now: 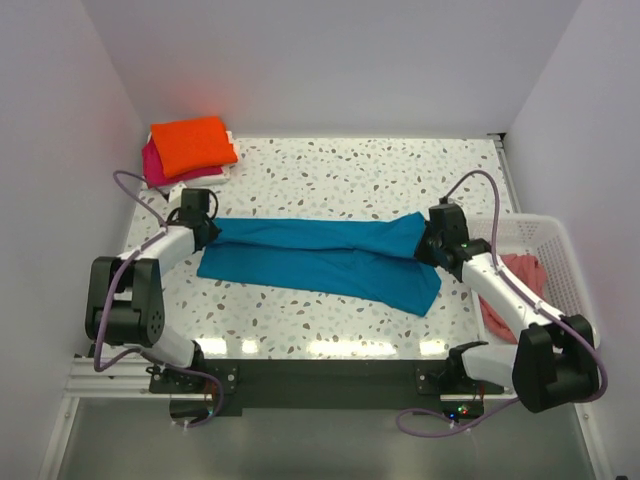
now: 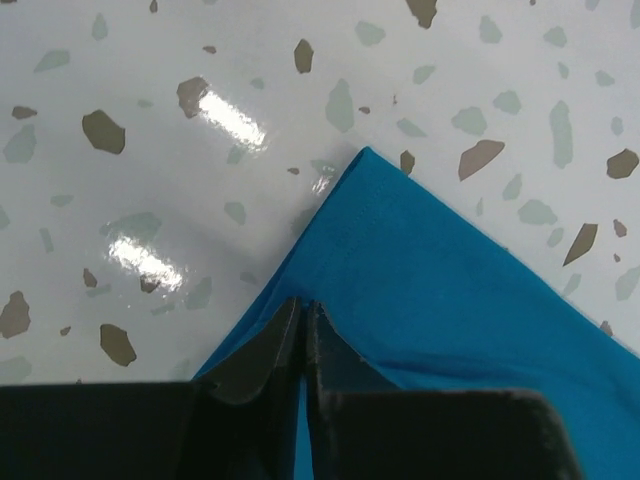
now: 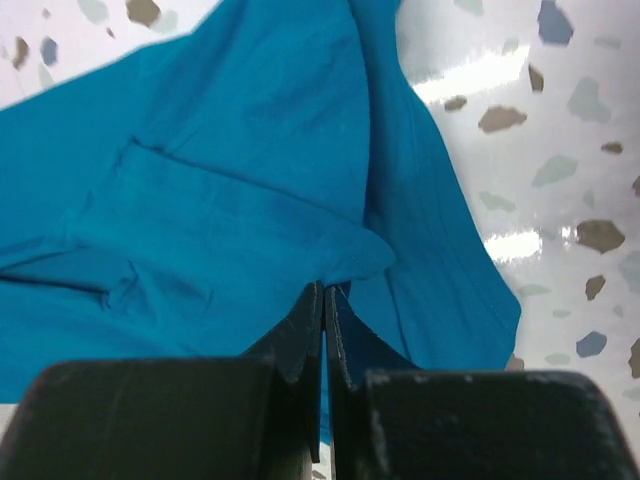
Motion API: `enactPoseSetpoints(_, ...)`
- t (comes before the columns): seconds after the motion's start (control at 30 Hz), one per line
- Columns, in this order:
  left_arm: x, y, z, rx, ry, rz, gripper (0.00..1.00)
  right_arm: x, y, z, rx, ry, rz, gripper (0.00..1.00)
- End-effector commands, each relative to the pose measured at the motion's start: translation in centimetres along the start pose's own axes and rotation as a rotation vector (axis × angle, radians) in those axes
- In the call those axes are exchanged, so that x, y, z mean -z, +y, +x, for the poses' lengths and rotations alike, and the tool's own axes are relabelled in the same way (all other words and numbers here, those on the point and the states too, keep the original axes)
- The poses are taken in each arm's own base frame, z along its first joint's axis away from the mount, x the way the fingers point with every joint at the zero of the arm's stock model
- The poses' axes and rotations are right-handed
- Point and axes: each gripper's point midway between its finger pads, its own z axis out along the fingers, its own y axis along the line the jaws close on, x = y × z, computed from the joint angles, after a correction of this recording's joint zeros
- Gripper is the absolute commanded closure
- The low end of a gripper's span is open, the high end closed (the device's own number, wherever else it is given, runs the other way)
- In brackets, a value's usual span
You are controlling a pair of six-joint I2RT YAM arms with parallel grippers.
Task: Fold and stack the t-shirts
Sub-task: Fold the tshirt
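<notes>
**Jaws shut on both ends of the teal blue t-shirt (image 1: 320, 262)**

Both pairs pinch cloth — the left gripper (image 1: 207, 226) at the shirt's left corner, the right gripper (image 1: 432, 240) on a bunched fold at its right end. The shirt lies mid-frame in the top view, long axis running left to right between them. Any fold, I judge, must carry both ends together across that axis.

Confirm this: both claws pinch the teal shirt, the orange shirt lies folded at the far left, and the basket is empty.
The basket is not empty: it holds a salmon shirt, as the top view shows. The left claw and right claw do pinch the teal shirt, and the orange shirt lies folded far left.
</notes>
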Motion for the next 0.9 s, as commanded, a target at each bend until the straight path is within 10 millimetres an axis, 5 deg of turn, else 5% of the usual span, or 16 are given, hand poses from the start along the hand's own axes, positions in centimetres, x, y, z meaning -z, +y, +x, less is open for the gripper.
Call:
enactPoseSetpoints(0.0,1.1,0.2,-0.9,0.062,-0.043,0.02,0.83,0.4,0.4,0.9,-0.044,-0.005,-0.047,1.0)
enactPoseSetpoints(0.03,1.5,0.0,-1.3,0.068,-0.057,0.032,0.78,0.5,0.4,1.4,-0.048,0.006,-0.058,0.99)
enactPoseSetpoints(0.17,2.6,-0.3,-1.9,0.095,-0.076,0.062,0.47,1.5,0.4,1.4,-0.042,-0.001,-0.076,0.58)
enactPoseSetpoints(0.27,3.6,-0.9,-2.5,0.105,-0.095,0.106,0.43,2.6,0.7,-0.1,-0.025,-0.039,-0.077,0.45)
enactPoseSetpoints(0.4,4.2,-3.6,-2.7,0.103,-0.107,0.206,0.44,2.4,2.1,-2.4,-0.003,-0.079,-0.098,0.46)
enactPoseSetpoints(0.57,4.2,-8.4,0.0,0.012,-0.079,0.244,0.48,-1.0,4.0,-3.2,0.069,-0.029,-0.06,0.47)
enactPoseSetpoints(0.87,2.5,-10.4,3.8,-0.043,-0.026,0.256,0.5,-6.3,8.9,-3.0,0.203,-0.001,-0.059,0.48)
